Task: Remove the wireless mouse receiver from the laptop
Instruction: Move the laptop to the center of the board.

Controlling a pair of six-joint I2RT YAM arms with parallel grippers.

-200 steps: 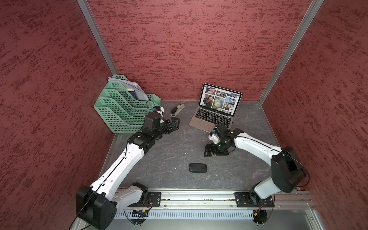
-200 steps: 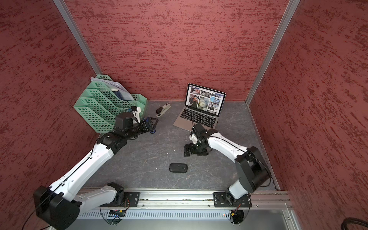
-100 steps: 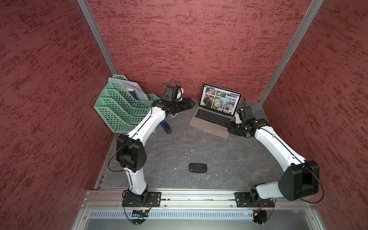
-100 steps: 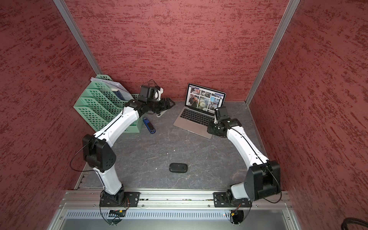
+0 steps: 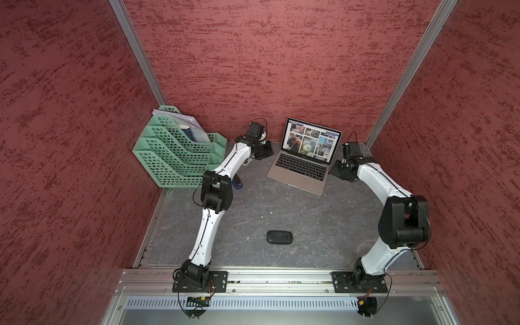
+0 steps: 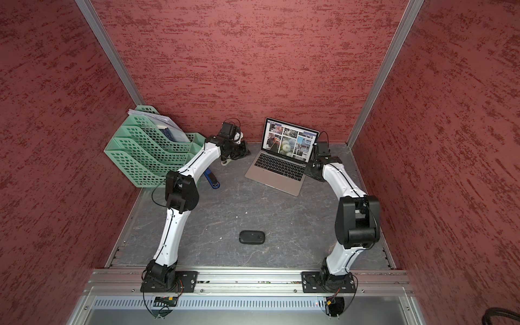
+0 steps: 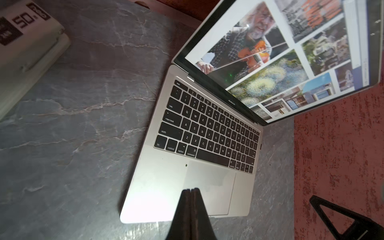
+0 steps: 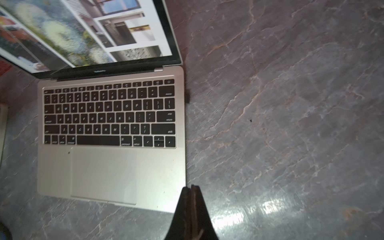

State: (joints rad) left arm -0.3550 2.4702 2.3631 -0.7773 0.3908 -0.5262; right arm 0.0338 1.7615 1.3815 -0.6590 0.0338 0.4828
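The black left fingers (image 7: 188, 197) were clenched together, holding nothing. Ahead of their tips lay the slim silver-grey laptop (image 7: 158, 187) with black keys, open on the grey stone-patterned surface (image 7: 83, 124). The tiny dark wireless mouse receiver (image 8: 187, 96) sat plugged into the laptop's right edge, ahead of the black right fingers (image 8: 187, 199), likewise clenched and empty.

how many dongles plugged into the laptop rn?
1. The wireless mouse receiver sticks out of the laptop edge beside the delete key. The opposite edge shows none in the left wrist view; the back, behind the screen, is hidden.
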